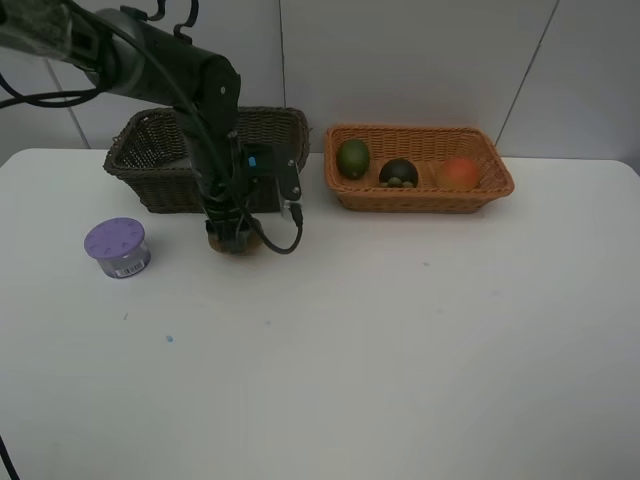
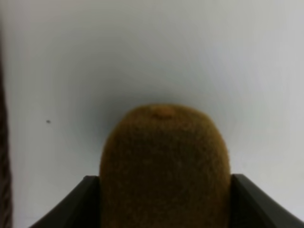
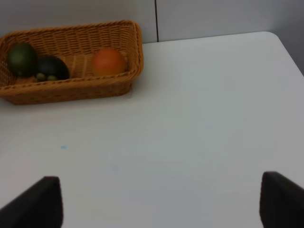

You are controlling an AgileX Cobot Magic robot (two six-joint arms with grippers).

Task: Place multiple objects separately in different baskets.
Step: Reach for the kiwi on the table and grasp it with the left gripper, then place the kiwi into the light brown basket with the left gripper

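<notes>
One kiwi (image 2: 164,161) is the item in hand. It is held just above the bench (image 1: 400,330), just in front of the dark brown basket (image 1: 150,165). The left tool (image 1: 231,236) points straight down over it, jaws closed against the two flanks of the fruit. Treat the kiwi as light, with a fuzzy skin that gives good friction and flesh that probably bruises under excess force, so apply moderate clamping only. Grip across the widest part of the body, not near the tapered ends, where the fruit may slip out. The right tool (image 3: 161,192) hangs spread wide and empty over the bench, well away from the orange-tan basket (image 3: 71,90), which contains three fruits.
</notes>
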